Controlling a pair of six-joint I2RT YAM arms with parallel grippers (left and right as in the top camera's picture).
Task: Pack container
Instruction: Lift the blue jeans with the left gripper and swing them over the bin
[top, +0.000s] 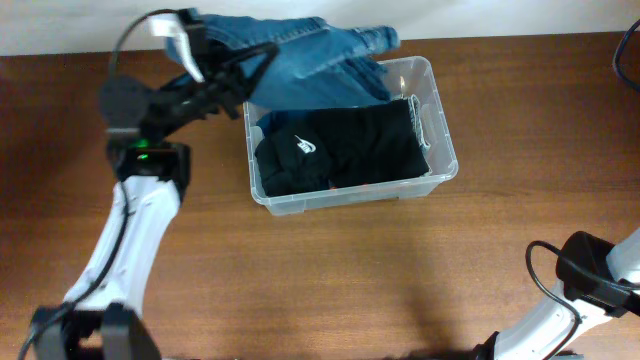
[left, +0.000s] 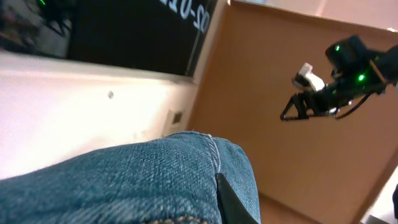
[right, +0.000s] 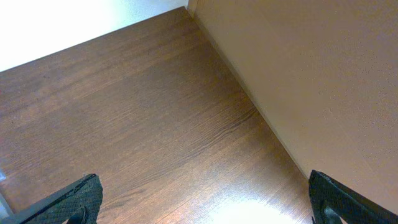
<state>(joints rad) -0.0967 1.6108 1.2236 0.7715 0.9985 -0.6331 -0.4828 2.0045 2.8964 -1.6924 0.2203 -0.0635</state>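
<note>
We note the left gripper (top: 245, 68) pinched nearly closed on a fold of jeans (top: 320, 55). The jeans drape over the far left corner of the container (top: 443, 140). The container sits on the table (top: 350, 270), toward its far side, and a black garment (top: 340, 150) with a white logo lies inside. The right gripper (right: 205, 198) has its jaws spread wide, holds nothing, and hangs over bare wood.
</note>
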